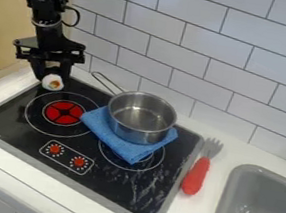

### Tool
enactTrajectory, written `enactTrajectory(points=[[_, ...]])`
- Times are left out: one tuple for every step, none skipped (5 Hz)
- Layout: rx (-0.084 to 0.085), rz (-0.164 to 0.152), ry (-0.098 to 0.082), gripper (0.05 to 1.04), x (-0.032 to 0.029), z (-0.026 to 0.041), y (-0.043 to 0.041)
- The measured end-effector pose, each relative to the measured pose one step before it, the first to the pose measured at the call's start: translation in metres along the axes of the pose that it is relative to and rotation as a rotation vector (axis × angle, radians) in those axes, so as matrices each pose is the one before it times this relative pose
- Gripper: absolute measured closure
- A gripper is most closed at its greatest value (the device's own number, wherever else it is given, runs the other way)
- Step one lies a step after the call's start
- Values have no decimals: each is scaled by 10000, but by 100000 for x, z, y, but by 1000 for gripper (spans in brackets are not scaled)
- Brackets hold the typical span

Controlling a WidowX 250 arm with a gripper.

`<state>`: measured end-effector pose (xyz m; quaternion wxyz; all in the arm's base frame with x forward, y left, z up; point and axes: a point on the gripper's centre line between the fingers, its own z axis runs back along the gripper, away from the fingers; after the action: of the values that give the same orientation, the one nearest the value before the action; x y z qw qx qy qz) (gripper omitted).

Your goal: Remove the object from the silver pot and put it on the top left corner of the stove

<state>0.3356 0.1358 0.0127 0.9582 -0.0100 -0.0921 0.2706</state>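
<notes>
A blue cloth (128, 150) lies rumpled, well left of the grey sink (223, 206) set into the worktop (211, 184). Just beside the sink, a red-handled fork (195, 176) points its tines towards the worktop's back edge, where white tiles (154, 25) rise.

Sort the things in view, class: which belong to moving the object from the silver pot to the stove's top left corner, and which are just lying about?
Job: sushi piece, end effector, silver pot, stove.

Lying about: blue cloth, red-handled fork, sink.
</notes>
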Motion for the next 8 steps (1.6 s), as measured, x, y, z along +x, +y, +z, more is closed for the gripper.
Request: enactTrajectory(points=[[264,166,31,184,-128,-84,122],[280,177,-38,54,-46,27,48],[-48,-24,58,81,-451,-172,48],[-95,-27,-450,85,497,1703,-144],[-27,-68,-278,85,161,1102,-279],[-58,-212,-705,85,335,2734,-969],[-146,-285,-337,85,-1236,2178,-1417],[-301,-155,-512,85,-279,1709,-581]])
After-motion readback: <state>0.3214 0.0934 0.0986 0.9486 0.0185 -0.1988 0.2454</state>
